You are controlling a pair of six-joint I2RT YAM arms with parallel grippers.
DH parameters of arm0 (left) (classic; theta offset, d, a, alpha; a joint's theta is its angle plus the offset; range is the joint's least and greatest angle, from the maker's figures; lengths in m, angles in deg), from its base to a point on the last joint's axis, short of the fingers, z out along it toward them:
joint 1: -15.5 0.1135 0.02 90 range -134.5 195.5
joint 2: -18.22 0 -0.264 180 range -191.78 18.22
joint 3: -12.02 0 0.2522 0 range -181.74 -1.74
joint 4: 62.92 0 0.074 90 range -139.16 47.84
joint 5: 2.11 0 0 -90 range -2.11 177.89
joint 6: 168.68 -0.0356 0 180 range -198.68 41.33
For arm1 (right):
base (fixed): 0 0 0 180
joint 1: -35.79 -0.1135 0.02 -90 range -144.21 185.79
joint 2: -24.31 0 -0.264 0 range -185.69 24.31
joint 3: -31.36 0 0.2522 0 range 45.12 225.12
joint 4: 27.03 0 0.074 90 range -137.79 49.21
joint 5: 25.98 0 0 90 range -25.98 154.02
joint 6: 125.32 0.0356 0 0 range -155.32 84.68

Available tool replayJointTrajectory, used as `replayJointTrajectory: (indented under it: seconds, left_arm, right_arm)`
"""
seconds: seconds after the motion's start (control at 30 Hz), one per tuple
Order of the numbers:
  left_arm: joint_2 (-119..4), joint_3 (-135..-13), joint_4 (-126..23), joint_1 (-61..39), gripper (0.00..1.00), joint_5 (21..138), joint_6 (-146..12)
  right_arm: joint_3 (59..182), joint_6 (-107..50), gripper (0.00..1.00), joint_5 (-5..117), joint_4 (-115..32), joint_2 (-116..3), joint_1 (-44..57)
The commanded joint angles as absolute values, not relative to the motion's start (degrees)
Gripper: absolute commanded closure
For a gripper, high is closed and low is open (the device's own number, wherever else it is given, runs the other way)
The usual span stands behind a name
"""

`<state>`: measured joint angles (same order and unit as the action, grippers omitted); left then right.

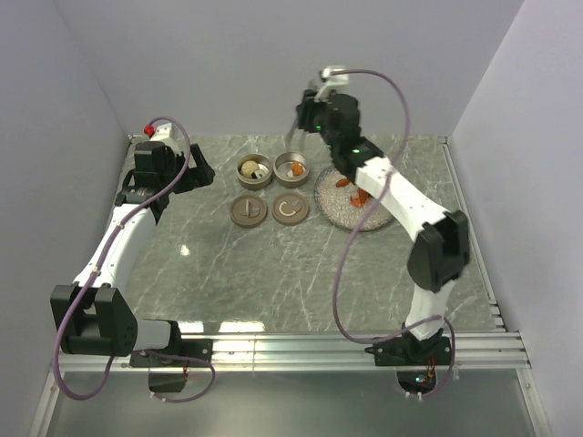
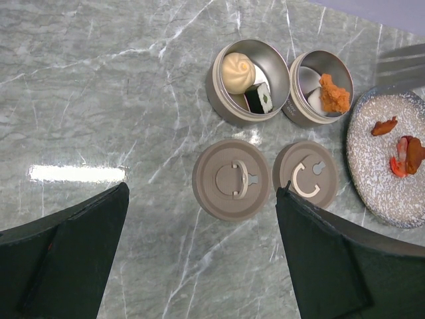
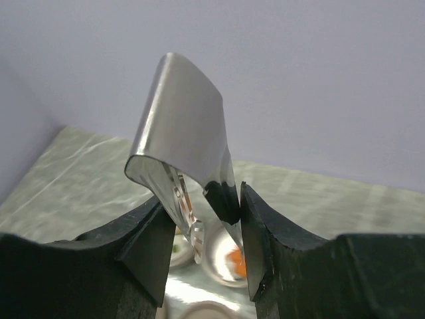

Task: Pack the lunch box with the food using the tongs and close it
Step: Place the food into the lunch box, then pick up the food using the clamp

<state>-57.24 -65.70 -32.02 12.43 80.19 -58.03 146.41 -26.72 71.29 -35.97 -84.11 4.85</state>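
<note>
The lunch box is two round metal tins. The left tin (image 2: 219,93) holds a beige ball (image 2: 238,70) and a dark block (image 2: 259,98). An orange piece (image 2: 334,94) lies in the right tin (image 2: 299,114). More orange-red bits (image 2: 412,154) lie on the speckled plate (image 2: 378,179). My right gripper (image 1: 310,114) hangs above the right tin (image 1: 291,167), shut on the grey metal tongs (image 3: 182,126), whose tips point down toward that tin (image 3: 232,259). Off to the left, my left gripper (image 2: 202,252) is open and empty.
Two round brown lids (image 2: 232,178) (image 2: 305,174) lie flat on the marble table just in front of the tins. The plate (image 1: 332,208) sits right of the lids, under the right arm. Walls stand close behind and on both sides.
</note>
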Motion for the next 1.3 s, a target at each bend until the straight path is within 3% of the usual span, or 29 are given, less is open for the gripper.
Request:
replayJointTrajectory:
  seconds: [0.0,0.37,1.27]
  left_arm:
    - [-55.61,-65.20,-34.04,12.69,0.01,79.36,-58.46]
    - [-56.05,-64.93,-34.75,12.69,0.00,77.61,-58.02]
    - [-56.05,-66.51,-32.90,12.69,0.01,77.96,-58.28]
  right_arm:
    - [140.85,-28.46,0.52,76.58,-33.14,-74.49,9.24]
    - [117.11,-33.65,0.52,85.47,-35.43,-60.95,16.36]
    - [115.43,-31.02,0.50,79.05,-32.62,-70.16,20.94]
